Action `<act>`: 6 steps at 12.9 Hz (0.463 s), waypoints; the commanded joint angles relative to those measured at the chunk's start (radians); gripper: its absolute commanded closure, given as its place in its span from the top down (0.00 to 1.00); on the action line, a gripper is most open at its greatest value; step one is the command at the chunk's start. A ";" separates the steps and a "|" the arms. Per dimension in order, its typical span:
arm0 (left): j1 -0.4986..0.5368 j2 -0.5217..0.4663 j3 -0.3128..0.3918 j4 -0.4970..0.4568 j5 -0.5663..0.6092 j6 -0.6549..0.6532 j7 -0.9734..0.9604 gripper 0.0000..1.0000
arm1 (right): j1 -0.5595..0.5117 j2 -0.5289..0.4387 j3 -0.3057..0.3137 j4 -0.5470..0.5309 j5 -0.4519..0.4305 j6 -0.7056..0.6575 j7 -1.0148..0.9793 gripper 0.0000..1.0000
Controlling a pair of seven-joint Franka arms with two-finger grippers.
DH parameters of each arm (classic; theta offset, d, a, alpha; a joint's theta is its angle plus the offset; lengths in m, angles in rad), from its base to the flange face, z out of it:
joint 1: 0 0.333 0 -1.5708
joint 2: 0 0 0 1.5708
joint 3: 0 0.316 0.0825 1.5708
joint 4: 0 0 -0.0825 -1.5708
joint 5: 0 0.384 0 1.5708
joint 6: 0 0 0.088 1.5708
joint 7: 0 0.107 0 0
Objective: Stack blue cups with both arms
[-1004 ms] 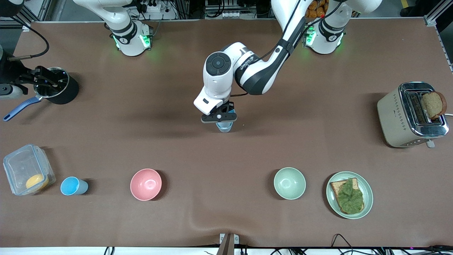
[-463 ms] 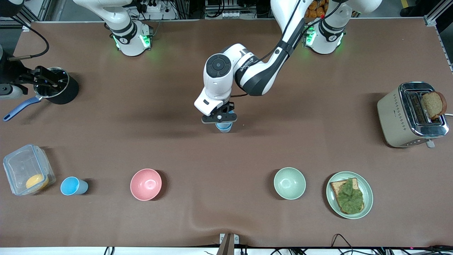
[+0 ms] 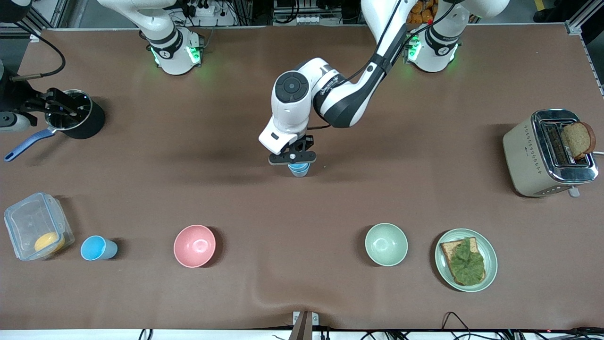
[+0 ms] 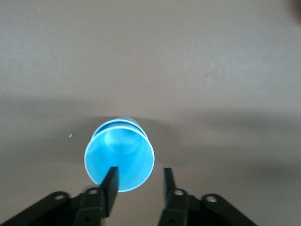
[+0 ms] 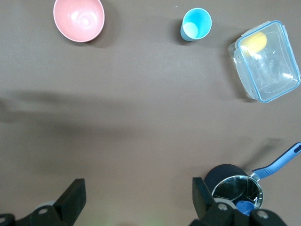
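Observation:
Two nested blue cups stand upright at the middle of the table, and in the left wrist view (image 4: 119, 157) their bright blue inside shows. My left gripper (image 3: 292, 158) is right over them and open (image 4: 139, 182). One finger (image 4: 111, 184) is over the top cup's mouth and the other is outside the rim, so they straddle the wall. A third blue cup (image 3: 97, 248) stands near the front edge toward the right arm's end, also in the right wrist view (image 5: 196, 24). My right gripper (image 3: 56, 105) hangs wide open and empty (image 5: 136, 197) over the black pot.
A black pot (image 3: 78, 115) with a blue handle stands at the right arm's end. A clear box (image 3: 37, 225), a pink bowl (image 3: 194, 245), a pale green bowl (image 3: 386, 244) and a plate of toast (image 3: 465, 259) line the front. A toaster (image 3: 547, 153) stands at the left arm's end.
My left gripper has opened partway over the middle cups. The right arm and everything else have not moved.

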 commanded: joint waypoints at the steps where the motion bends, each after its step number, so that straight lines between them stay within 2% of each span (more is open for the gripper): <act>1: 0.053 -0.114 0.005 -0.078 0.000 -0.016 -0.011 1.00 | -0.025 0.006 0.019 0.018 -0.016 -0.016 -0.010 1.00; 6: 0.192 -0.358 -0.001 -0.264 0.011 -0.098 0.071 1.00 | -0.023 0.006 0.019 0.018 -0.014 -0.016 -0.012 1.00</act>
